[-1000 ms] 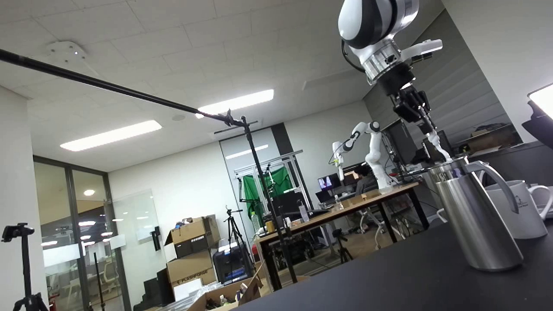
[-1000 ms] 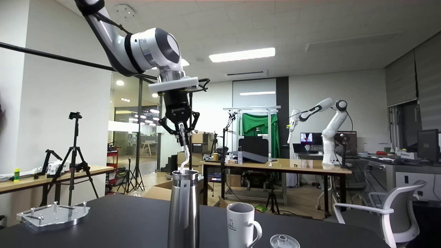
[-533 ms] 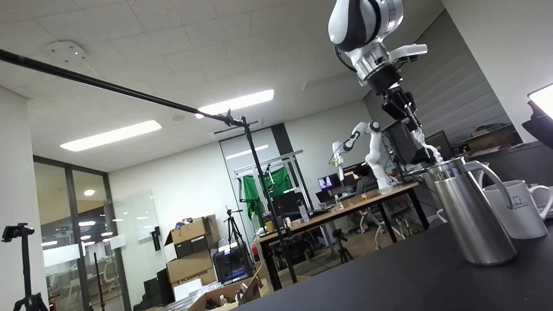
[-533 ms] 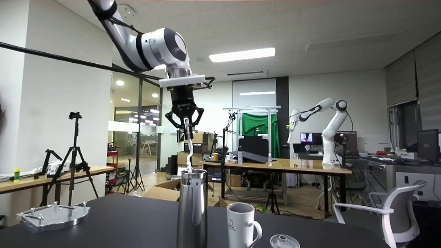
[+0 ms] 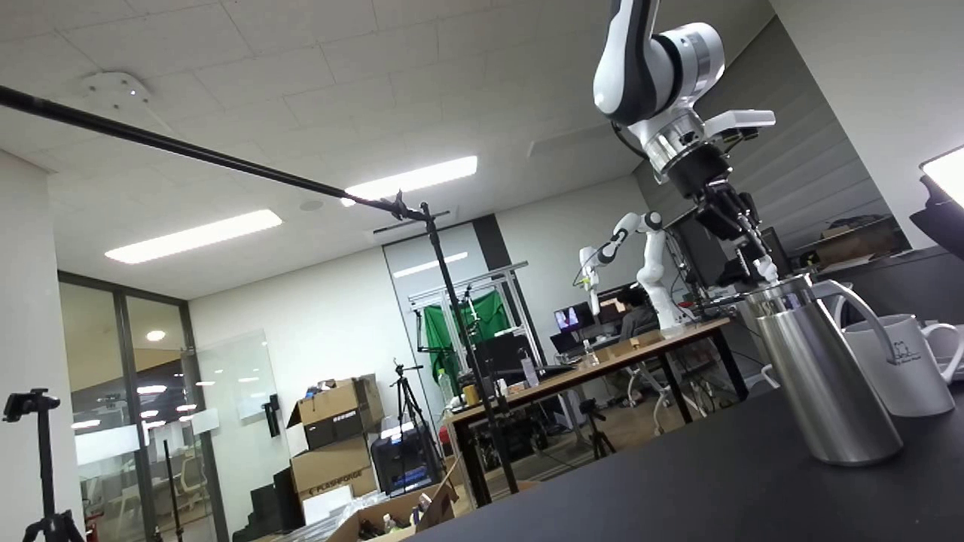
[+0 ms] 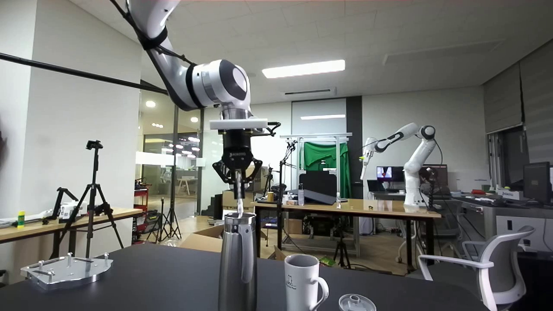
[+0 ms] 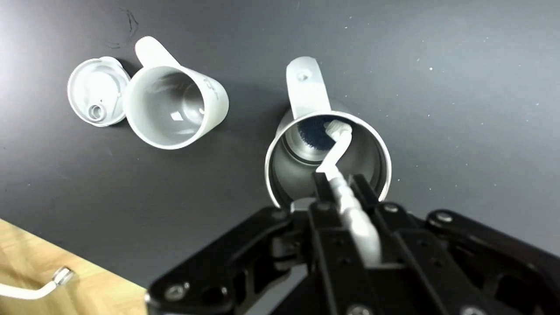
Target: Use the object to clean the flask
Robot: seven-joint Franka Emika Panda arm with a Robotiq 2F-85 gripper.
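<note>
matte black tabletop (image 7: 472,144) carries the steel flask (image 5: 825,380), and the white brush (image 7: 348,203) points down into its mouth, head inside near the handle side. the gripper (image 7: 341,180) pinches the brush's shaft, its two fingers nearly together on either side of it, tips just above the rim. a white mug (image 6: 301,287) stands apart from the flask with a lid (image 7: 98,87) just beside it, and in both exterior views another robot arm (image 6: 412,177) rises from a wooden table (image 6: 367,207) behind.
</note>
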